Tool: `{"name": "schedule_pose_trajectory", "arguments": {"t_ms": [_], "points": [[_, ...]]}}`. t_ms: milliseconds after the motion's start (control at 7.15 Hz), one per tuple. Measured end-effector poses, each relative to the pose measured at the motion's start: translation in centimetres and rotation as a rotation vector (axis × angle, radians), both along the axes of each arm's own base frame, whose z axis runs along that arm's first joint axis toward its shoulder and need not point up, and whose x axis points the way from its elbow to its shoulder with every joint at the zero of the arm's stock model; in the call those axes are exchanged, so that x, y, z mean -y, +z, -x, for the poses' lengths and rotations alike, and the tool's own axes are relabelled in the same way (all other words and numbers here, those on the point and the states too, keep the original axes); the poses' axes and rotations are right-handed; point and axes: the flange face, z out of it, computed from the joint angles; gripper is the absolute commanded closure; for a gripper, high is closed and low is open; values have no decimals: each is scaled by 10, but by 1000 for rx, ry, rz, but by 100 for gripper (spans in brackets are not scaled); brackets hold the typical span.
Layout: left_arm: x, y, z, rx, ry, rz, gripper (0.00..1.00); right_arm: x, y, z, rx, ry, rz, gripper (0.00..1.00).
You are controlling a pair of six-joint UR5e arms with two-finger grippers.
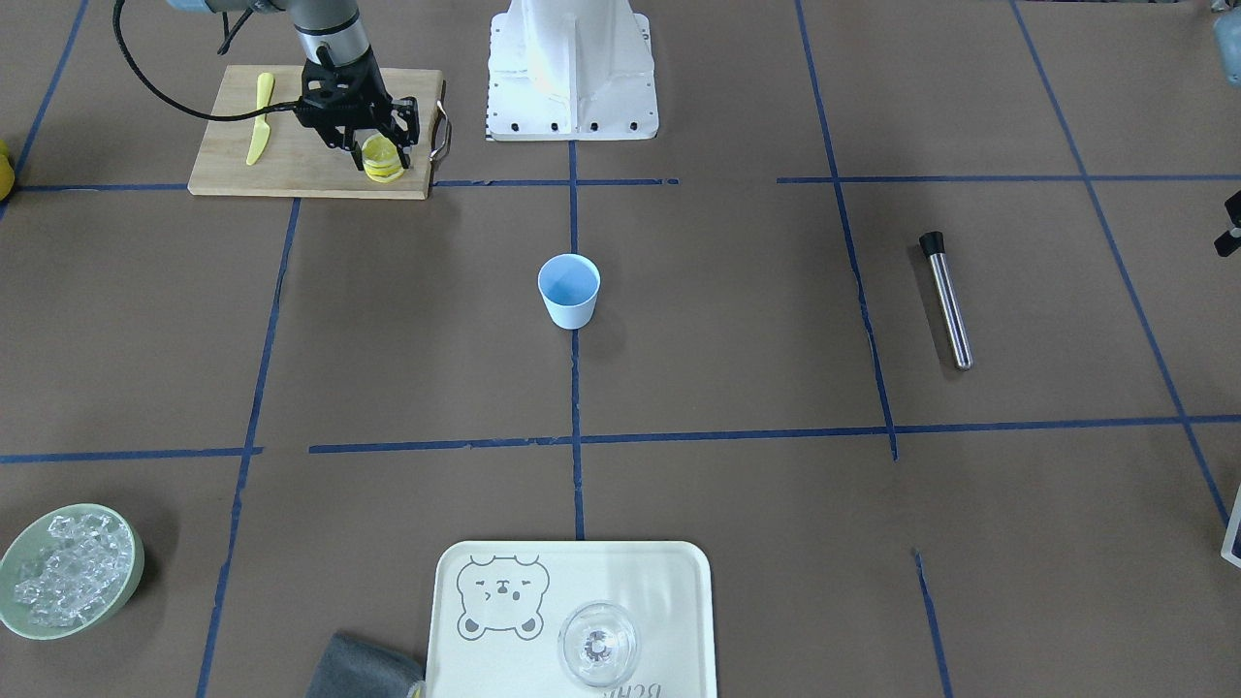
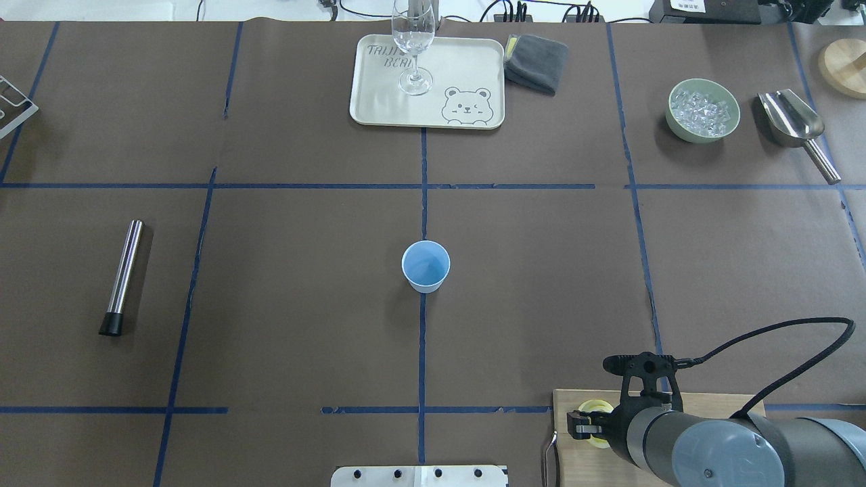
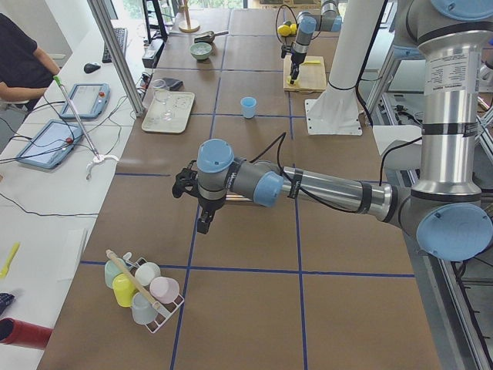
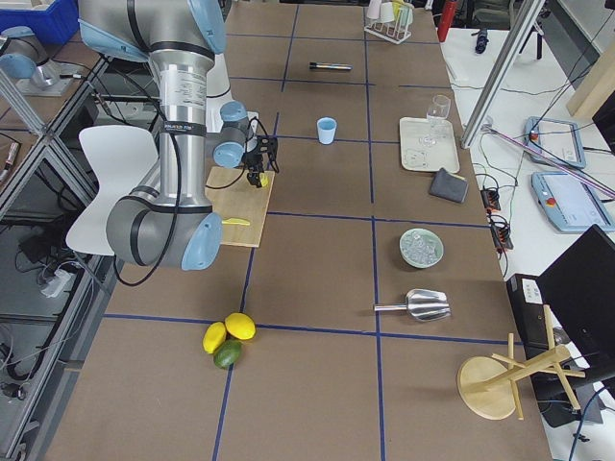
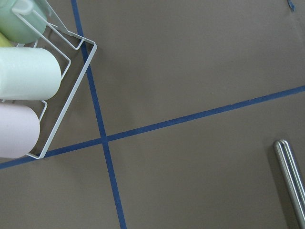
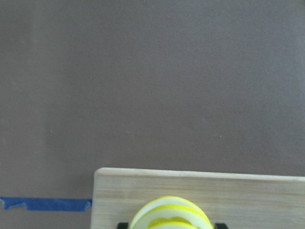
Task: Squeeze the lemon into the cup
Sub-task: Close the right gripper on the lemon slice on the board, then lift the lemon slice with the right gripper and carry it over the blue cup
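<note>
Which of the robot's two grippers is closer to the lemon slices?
The right gripper: it is down at the lemon on the cutting board. The left gripper is far away, near the cup rack.
</note>
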Motion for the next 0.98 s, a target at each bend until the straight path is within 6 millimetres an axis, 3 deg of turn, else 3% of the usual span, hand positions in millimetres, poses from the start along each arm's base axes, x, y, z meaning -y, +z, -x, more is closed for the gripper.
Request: {"name": "schedule_pose_trajectory", "arguments": {"t_ms": [560,979], "points": [[0,-2,0,-2,0,-3,0,5,-14,-27,25,7,10,59],[0,-1,0,-1,0,-2,0,48,-33,-39,43,55,71,57]]}}
